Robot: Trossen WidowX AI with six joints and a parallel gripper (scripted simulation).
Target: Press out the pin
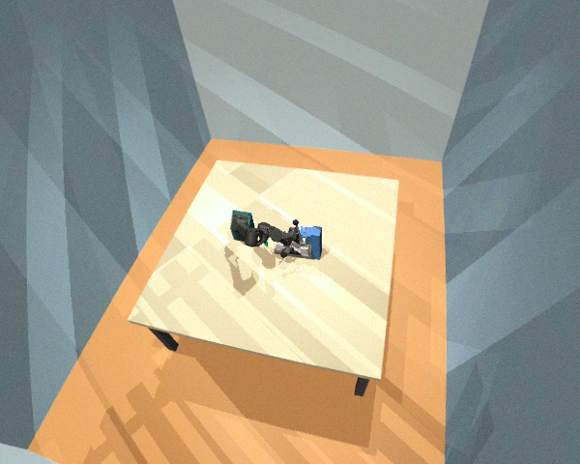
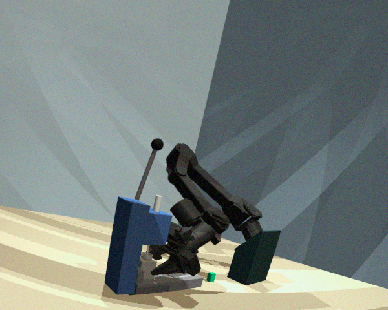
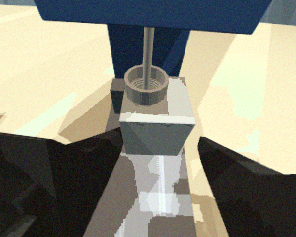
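Block (image 2: 148, 267) (image 3: 158, 137) lies column-side of end effector (image 1: 291, 246) (image 2: 154, 265) (image 3: 162, 137), fingers released; withdrawal likely needs a straight line away from press column (image 1: 317, 245) (image 2: 117, 247) (image 3: 120, 54).

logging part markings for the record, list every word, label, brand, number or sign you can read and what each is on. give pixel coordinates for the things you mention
None: no readable text shows on the blue press (image 1: 316, 243) (image 2: 122, 247) (image 3: 148, 12), the block (image 2: 149, 267) (image 3: 158, 138), the arm (image 1: 277, 233) (image 2: 211, 183) or the green cube (image 1: 266, 244) (image 2: 211, 276).
Any marking too small or blurred to make out can't be ruled out.
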